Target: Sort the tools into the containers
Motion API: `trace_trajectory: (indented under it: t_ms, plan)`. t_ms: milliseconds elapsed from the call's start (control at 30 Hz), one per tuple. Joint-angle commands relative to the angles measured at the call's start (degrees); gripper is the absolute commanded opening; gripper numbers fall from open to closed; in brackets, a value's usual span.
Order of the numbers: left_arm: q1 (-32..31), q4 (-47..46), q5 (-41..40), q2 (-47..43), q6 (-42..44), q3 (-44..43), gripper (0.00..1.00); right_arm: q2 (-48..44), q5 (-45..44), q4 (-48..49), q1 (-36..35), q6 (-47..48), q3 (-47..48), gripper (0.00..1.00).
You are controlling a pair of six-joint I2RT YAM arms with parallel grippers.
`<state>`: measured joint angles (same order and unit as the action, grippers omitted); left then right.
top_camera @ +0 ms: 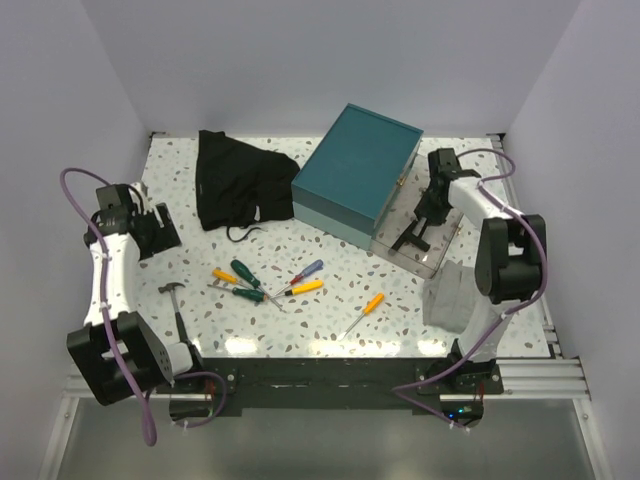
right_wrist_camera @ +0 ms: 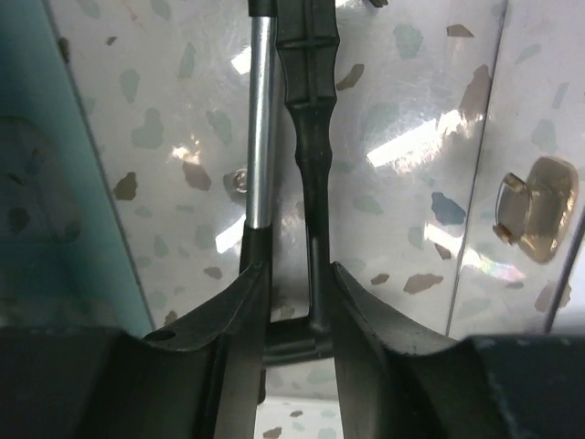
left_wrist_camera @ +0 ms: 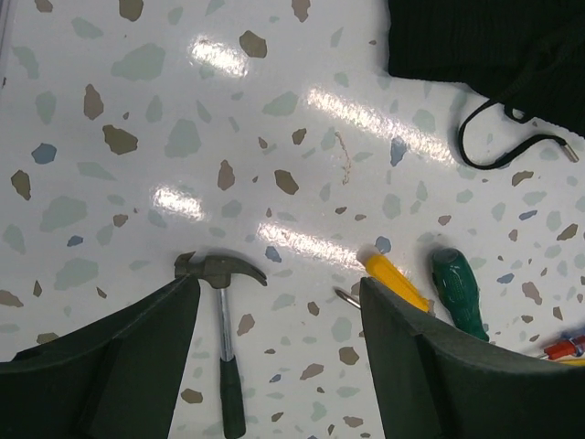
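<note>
Right gripper [right_wrist_camera: 300, 274] in the clear box [top_camera: 436, 260] beside the teal case [top_camera: 355, 172]
In front of the case lie the hammer [top_camera: 178, 298] and screwdrivers [top_camera: 306, 287]. To its left, the left gripper [top_camera: 158, 228] gapes wide, empty. Just right of it, the right fingers stand narrow around a black bar tool [right_wrist_camera: 315, 174] in the box; whether they grip it I cannot tell. The black bag [top_camera: 238, 182] lies left of the case.

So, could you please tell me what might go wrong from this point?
1. The right hand is open around a black tool inside the clear box. If it lifts off crooked, it might snag the tool and drag it back out.
2. The left hand hangs open over the hammer, with a yellow screwdriver and a green screwdriver close beside one finger. Coming down, it may knock them.
</note>
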<state>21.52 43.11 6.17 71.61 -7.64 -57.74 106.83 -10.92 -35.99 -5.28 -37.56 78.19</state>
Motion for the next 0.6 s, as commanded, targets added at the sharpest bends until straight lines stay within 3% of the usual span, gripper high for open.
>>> trace_trajectory:
  t_ms: [0, 133, 367, 500, 567]
  plan:
    - [0.5, -0.2, 0.5, 0.7, 1.1, 1.1, 0.75, -9.3, 1.2, -0.9, 0.0, -1.3, 1.3, 0.39]
    - [0.5, 2.2, 0.9, 4.9, 3.6, -1.5, 0.75, -14.4, 3.8, 2.0, 0.0, 0.2, 1.7, 0.39]
    - [0.5, 12.3, -5.2, 15.8, 10.4, -11.5, 0.63, -22.2, 6.5, 5.5, 0.0, 3.7, -3.0, 0.48]
    - [0.4, 14.7, -4.3, 19.3, 12.8, -14.9, 0.61, -25.3, 9.4, 8.7, 0.0, 6.4, -7.1, 0.66]
    - [0.4, 15.6, -5.3, 20.8, 12.9, -15.7, 0.58, -26.6, 10.6, 10.0, 0.0, 6.5, -7.8, 0.69]
